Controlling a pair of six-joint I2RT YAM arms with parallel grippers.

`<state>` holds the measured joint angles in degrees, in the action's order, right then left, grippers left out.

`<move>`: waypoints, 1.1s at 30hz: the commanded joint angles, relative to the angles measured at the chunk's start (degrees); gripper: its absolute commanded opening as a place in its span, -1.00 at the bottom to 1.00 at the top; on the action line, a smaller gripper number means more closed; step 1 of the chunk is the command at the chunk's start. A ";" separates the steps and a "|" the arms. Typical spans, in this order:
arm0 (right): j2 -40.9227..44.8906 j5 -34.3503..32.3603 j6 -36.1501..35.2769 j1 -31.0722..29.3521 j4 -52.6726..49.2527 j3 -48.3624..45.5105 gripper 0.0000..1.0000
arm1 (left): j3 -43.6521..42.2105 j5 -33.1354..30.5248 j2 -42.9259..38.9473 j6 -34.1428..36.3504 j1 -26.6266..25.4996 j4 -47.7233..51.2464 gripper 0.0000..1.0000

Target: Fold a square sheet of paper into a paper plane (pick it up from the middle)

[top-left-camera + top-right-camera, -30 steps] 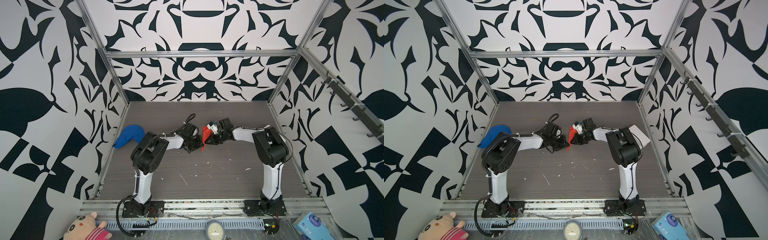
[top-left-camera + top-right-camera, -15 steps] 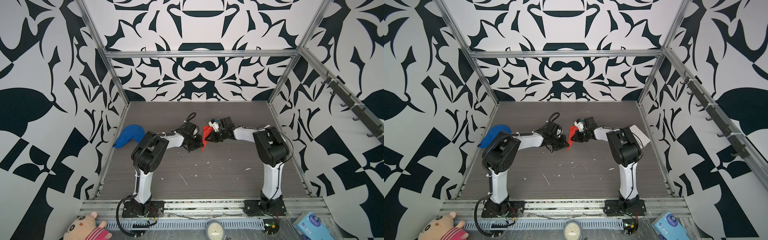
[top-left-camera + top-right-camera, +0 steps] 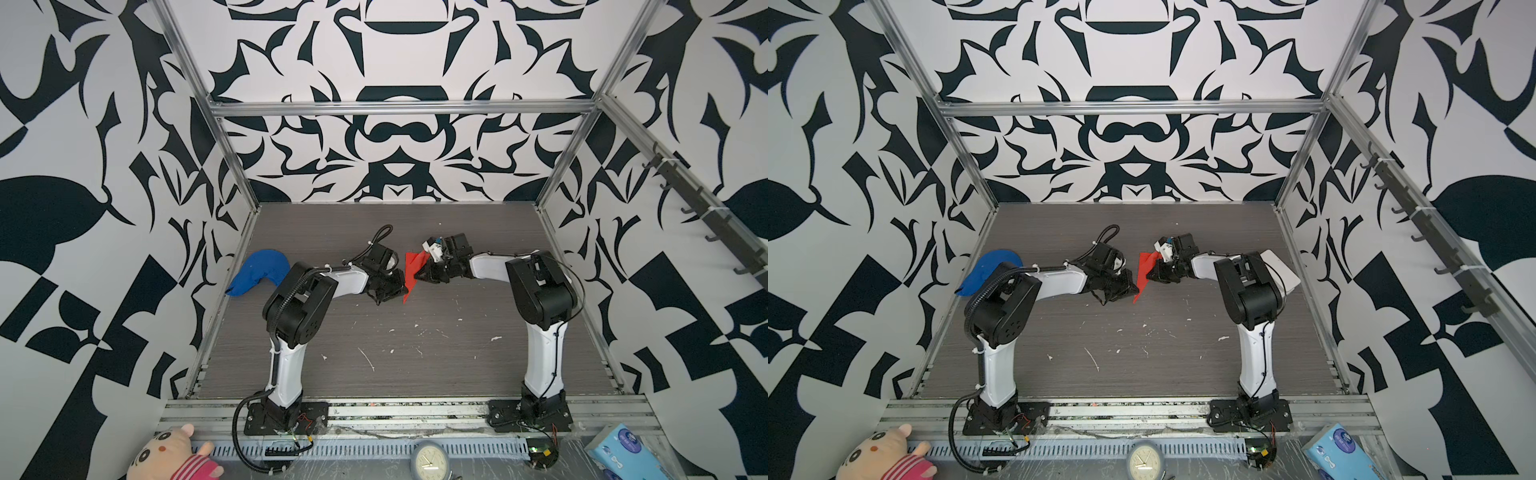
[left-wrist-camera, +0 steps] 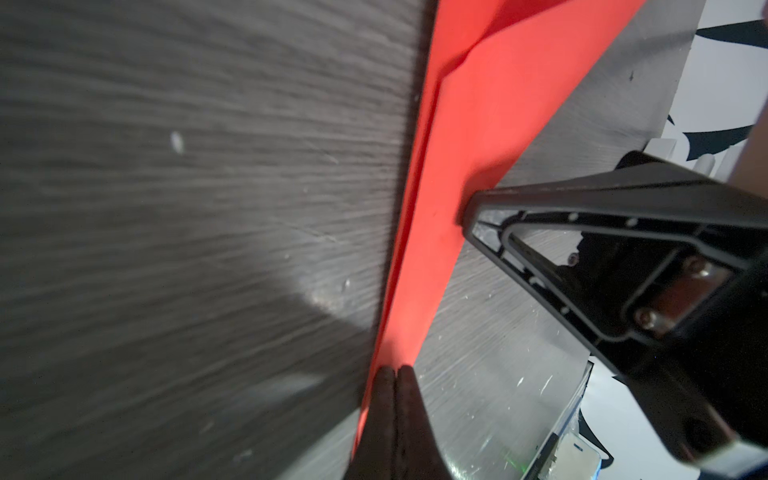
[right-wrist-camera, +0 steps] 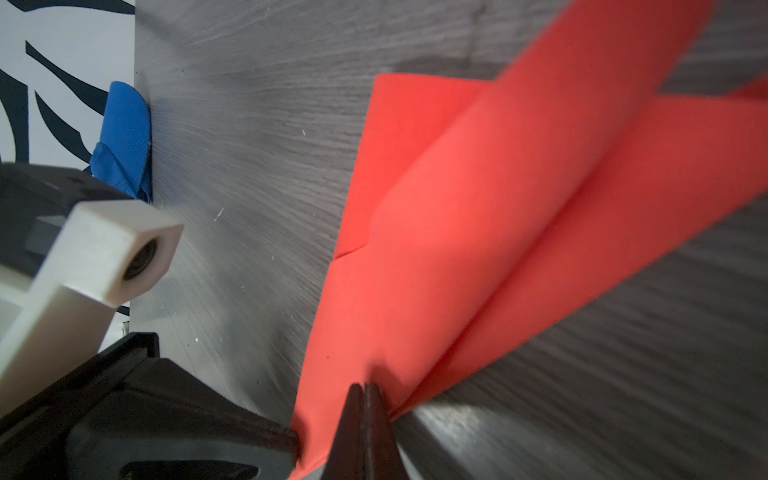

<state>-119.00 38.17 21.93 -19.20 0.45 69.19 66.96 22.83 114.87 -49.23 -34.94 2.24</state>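
The paper plane (image 3: 412, 270) (image 3: 1145, 270) is a narrow pointed dart of bright red paper with a centre crease, held just above the middle of the table between both arms. My left gripper (image 3: 402, 287) (image 4: 395, 370) is shut on its narrow end, coming from the left. My right gripper (image 3: 419, 276) (image 5: 365, 386) is shut on the folded paper from the right, and the wings (image 5: 519, 199) spread away from its tip. In each wrist view the opposite gripper's tip touches the paper's edge: the right gripper (image 4: 465, 210) and the left gripper (image 5: 293, 444).
A blue cloth lump (image 3: 259, 270) (image 5: 124, 137) lies by the left wall. A white box (image 3: 1281, 270) sits at the right wall behind the right arm. White specks (image 3: 368, 359) dot the dark table. A plush toy (image 3: 170, 455), a clock (image 3: 428, 461) and a tissue pack (image 3: 623, 449) sit in front of the rail.
The right wrist has turned slightly, and its white camera part has shifted a little to the right. The red paper and the left arm stay almost in place.
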 commanded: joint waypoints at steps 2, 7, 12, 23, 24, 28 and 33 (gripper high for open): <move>-0.37 -1.86 -0.33 0.17 -1.37 0.77 -1.00 | 0.89 2.51 -1.00 0.23 -0.06 -3.58 -0.89; -0.43 -1.26 -0.57 0.13 -1.78 1.12 -1.00 | 4.30 1.73 1.04 -0.78 -0.04 -6.27 -0.86; -0.84 -0.60 -0.40 0.13 -1.78 1.32 -1.00 | 6.93 -0.33 4.51 -1.03 -0.04 -3.41 -0.95; -0.14 0.12 -0.03 0.13 -0.74 1.59 -1.00 | 6.72 -0.57 6.81 -0.06 -0.04 1.22 -1.00; -0.03 0.15 -0.04 0.14 -0.55 1.69 -1.00 | 6.54 -0.95 6.88 0.09 -0.04 1.98 -1.00; -0.69 0.33 0.41 0.89 -0.22 3.60 -1.00 | 5.54 -1.83 6.85 0.37 -0.04 3.73 -1.00; -4.19 3.04 1.57 3.64 -0.09 8.49 -1.00 | 4.68 -1.77 6.86 0.67 -0.04 4.53 -1.00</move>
<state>-122.26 39.68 22.68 -17.28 0.10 74.26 73.80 23.18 121.05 -49.43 -34.89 -0.78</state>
